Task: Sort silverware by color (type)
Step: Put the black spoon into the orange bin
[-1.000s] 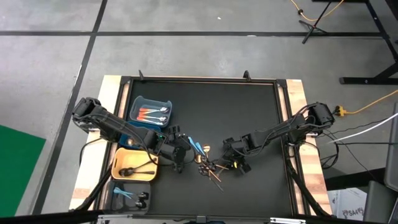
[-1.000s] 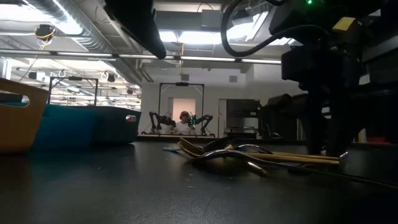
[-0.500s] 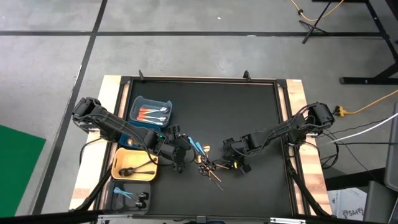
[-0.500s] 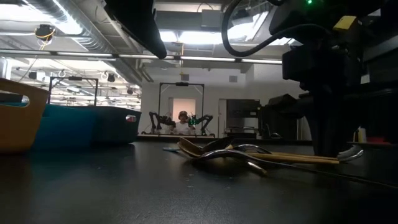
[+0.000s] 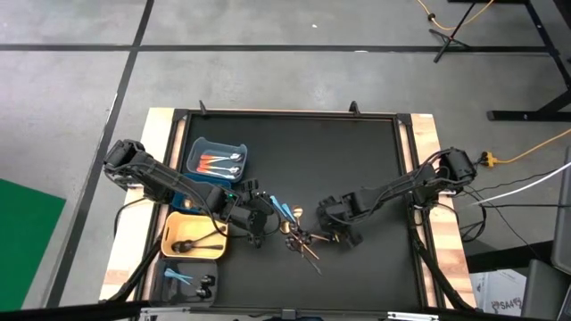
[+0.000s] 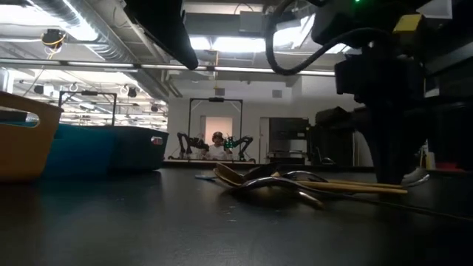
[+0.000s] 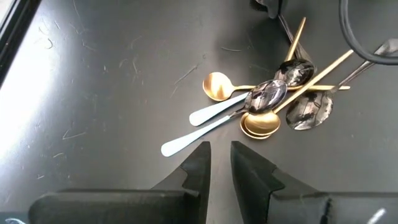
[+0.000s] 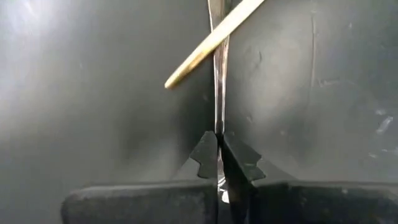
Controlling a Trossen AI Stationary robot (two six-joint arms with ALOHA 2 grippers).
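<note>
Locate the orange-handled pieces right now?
High view: the orange-handled pieces lie in the blue bin at the table's left side, above the yellow bin and behind the left arm.

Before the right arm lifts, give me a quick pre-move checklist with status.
1. Right pincer shut on a piece: ok, its fingers pinch a thin dark handle.
2. Handle free of neighbours: not ok, a gold handle lies across it and may drag on the lift.
3. Left pincer clear of the pile: ok, it is slightly open with nothing between its fingers, short of the light blue spoons.
4. Arms apart: ok in the high view, the pile lies between them.
5. Bins in place: ok, blue bin holds orange-handled pieces and yellow bin holds black ones.
6. Which piece is gripped: cannot tell.
</note>
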